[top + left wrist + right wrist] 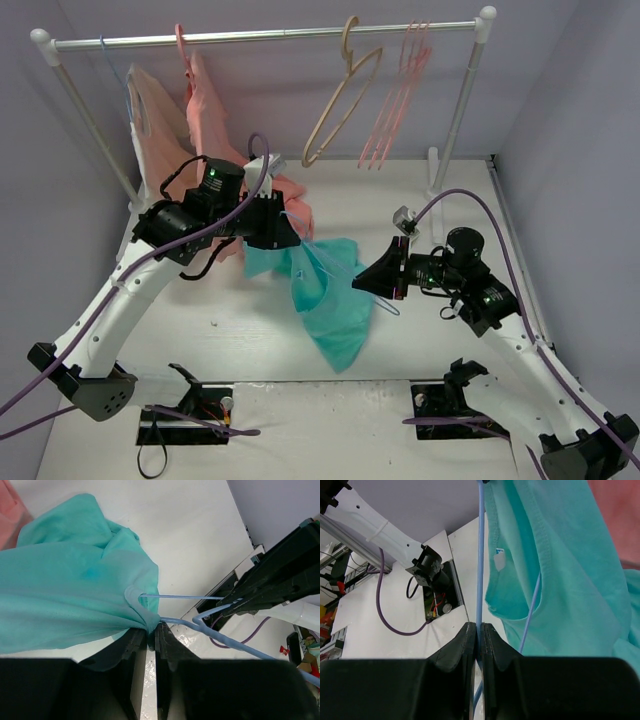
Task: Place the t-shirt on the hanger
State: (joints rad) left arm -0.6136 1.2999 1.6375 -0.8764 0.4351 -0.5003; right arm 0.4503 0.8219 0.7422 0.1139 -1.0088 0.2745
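Observation:
The teal t-shirt [335,300] hangs in mid-air above the table centre, partly threaded on the thin light-blue hanger [330,262]. My left gripper [292,238] is shut on a bunched edge of the t-shirt [75,590] at its upper left, right beside the hanger wire [220,636]. My right gripper [372,284] is shut on the hanger's wire [480,555] at the shirt's right side. In the right wrist view the wire runs straight up past the shirt's collar [555,565], and a second wire passes inside the fabric.
A clothes rail [270,36] spans the back, carrying salmon-pink and pale peach garments [190,120] at the left, a beige hanger [340,95] and thin pink hangers [395,100]. The pink garment hangs just behind my left arm. Grey walls close both sides.

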